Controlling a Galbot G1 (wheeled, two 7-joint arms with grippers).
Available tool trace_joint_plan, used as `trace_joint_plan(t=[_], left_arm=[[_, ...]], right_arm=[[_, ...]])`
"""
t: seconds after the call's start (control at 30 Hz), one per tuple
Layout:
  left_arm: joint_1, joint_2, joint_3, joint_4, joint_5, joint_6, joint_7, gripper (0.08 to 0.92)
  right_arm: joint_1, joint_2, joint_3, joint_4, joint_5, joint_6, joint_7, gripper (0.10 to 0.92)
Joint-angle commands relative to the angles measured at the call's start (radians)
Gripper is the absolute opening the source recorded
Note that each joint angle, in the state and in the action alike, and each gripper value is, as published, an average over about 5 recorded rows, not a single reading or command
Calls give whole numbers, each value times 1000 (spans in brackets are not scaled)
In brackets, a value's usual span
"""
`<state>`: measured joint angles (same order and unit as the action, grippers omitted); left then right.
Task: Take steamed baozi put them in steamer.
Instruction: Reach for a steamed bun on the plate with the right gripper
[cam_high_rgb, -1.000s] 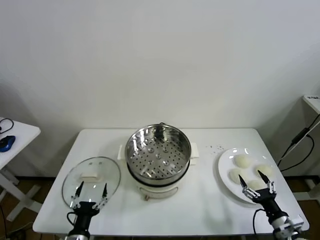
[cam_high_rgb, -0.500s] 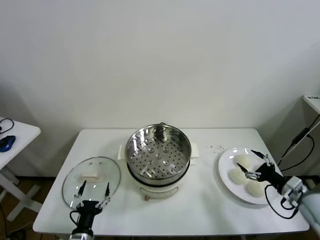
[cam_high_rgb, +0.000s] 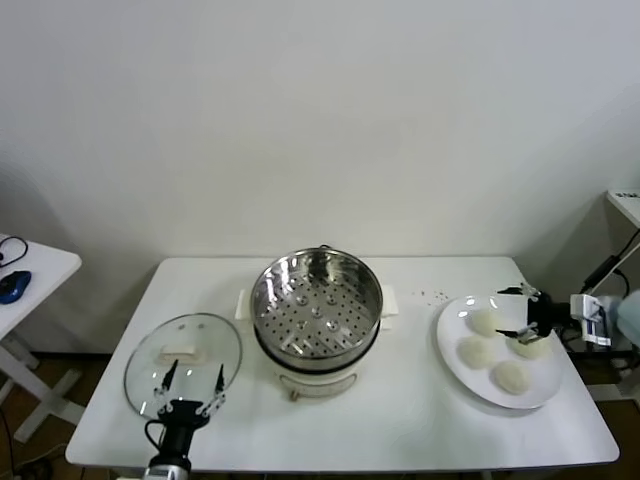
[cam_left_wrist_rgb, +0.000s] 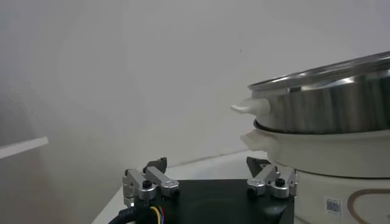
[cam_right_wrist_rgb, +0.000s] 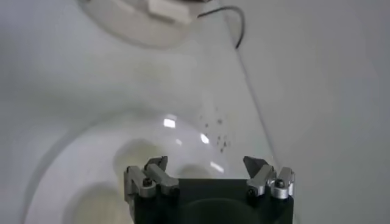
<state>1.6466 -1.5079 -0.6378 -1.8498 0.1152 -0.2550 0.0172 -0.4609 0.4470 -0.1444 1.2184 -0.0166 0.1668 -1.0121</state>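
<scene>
Four baozi (cam_high_rgb: 497, 347) sit on the plate (cam_high_rgb: 450, 356), at 3 o'clock from the steamer (cam_high_rgb: 316, 302). Right gripper (cam_high_rgb: 520, 312), fingers spread, hovers over the rear ones: straddle one, squeeze softly. Left gripper (cam_high_rgb: 194, 381) idles spread by the lid (cam_high_rgb: 182, 362).

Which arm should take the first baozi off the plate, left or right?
Right. The right gripper hangs open over the white plate, directly above the baozi. The left gripper sits open at the table's near edge by the glass lid, across the steamer.
</scene>
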Motion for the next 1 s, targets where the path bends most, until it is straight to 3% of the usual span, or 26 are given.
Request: trace_joint_plan(t=[0.03,0.4,1.0], left_arm=[[0,2,-8,-6,3,14,-1,823],[3,1,-27,-16,-2,25,0,823],[-3,7,-45,-18,-12,40,3,823]], right_arm=[[484,120,-416,-294,-198,57,-244,823],[556,375,-495,-508,-284,65,-285,823],[448,478,-365,-625,-444,128,-222,823]])
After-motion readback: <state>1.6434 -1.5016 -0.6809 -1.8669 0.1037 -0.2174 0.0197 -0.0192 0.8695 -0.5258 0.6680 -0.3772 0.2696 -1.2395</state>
